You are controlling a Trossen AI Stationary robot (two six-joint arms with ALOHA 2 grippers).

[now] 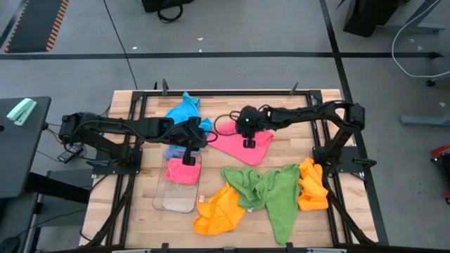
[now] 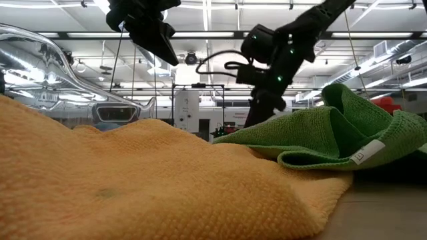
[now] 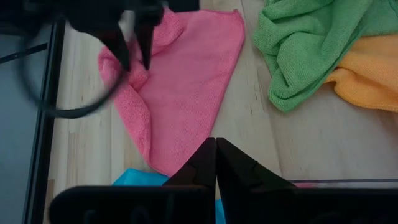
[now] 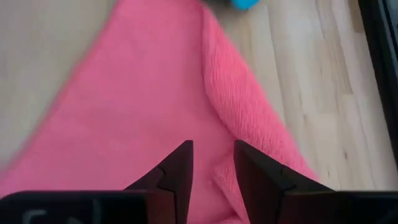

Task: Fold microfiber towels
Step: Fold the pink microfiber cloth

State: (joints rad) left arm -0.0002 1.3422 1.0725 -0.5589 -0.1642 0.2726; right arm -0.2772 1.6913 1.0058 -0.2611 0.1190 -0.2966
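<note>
We see a wooden table [image 1: 140,218] carrying everything. A clear plastic tray [image 1: 174,200] lies at about eight o'clock from its middle, an orange towel [image 1: 219,211] and a green towel [image 1: 271,190] at six. A second orange towel [image 1: 311,186] sits at four, a pink towel [image 1: 235,146] near centre, a blue towel [image 1: 184,109] at eleven.

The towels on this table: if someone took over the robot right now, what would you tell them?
Left gripper: shut, empty, high above the gap between the blue and the unfolded pink towel.
Right gripper: open, above the unfolded pink towel at table centre.
Done: one pink towel folded, in the tray.
Left: the pink one, blue towels at the back, green and two orange crumpled in front.
</note>
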